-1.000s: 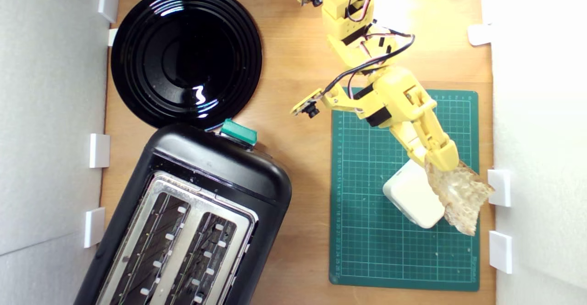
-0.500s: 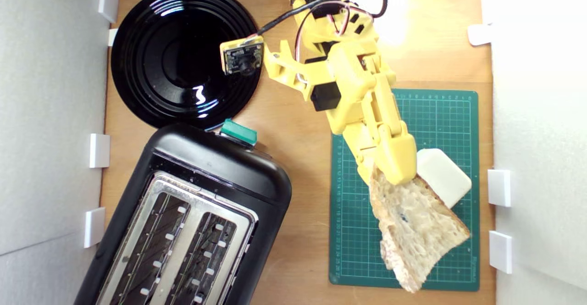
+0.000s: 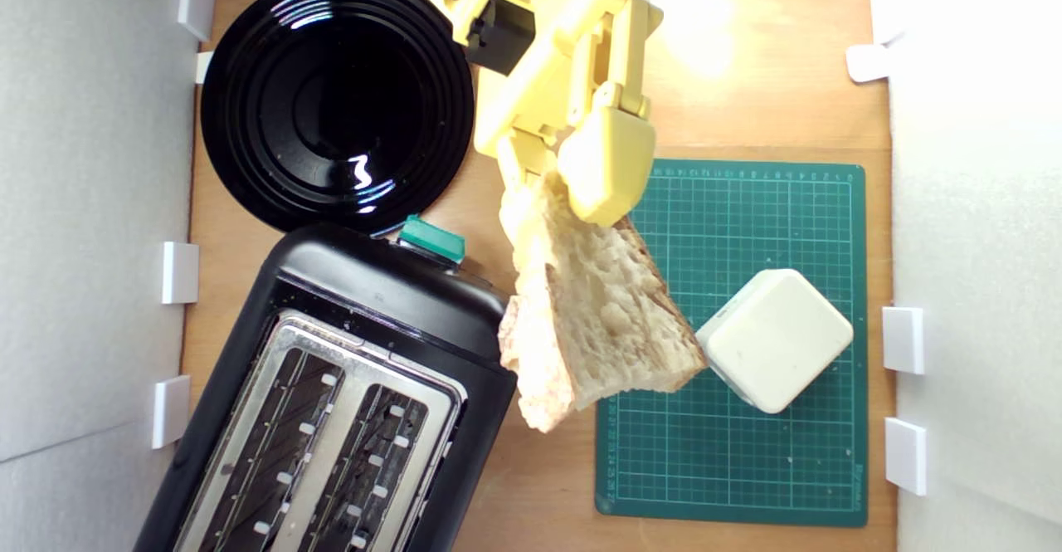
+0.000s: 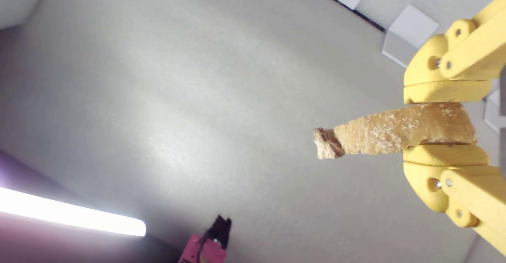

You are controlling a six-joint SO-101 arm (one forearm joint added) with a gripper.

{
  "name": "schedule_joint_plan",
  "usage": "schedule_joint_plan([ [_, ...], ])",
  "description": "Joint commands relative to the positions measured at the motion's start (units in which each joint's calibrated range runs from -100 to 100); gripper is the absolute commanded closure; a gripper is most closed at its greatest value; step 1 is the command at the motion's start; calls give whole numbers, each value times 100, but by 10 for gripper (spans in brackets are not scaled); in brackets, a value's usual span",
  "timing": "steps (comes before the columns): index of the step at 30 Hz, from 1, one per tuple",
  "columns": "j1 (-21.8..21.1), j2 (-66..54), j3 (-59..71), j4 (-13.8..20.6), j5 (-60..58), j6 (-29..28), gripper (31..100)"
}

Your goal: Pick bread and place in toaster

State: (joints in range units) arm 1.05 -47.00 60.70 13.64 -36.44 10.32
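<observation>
A: Where's the bread point(image 3: 593, 311)?

B: Pinched by its upper end in the gripper point(image 3: 572, 183), hanging between the toaster point(image 3: 348, 386) and the green mat point(image 3: 747, 452).

A: Its long axis?

B: In the exterior view, it runs 12 to 6 o'clock, free end at 6.

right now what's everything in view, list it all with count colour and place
bread: one, beige crumb with tan crust, held in the air between toaster and mat
toaster: one, black with silver top and teal knob, exterior view's lower left, both slots empty
plate: one, black, glossy, upper left
cutting mat: one, green, on the wooden table, right side
block: one, cream-white, on the mat
wall clips: several, white, along both side walls
gripper: one, yellow, shut on the bread
</observation>
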Motion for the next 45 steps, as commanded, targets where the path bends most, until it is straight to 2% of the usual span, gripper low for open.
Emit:
schedule_joint_plan([
  [1,64,-483,-709,-31,726,440,740],
  [10,153,-242,-3487,-40,3405,1120,740],
  [27,153,1023,-7999,-49,8141,3014,739],
  [30,249,1164,-8363,-31,8695,3255,739],
  [34,596,1230,-8372,-31,8968,3428,740],
  [40,821,1239,-8372,-31,9881,3830,740],
  [45,894,1422,-8363,78,10461,3856,740],
])
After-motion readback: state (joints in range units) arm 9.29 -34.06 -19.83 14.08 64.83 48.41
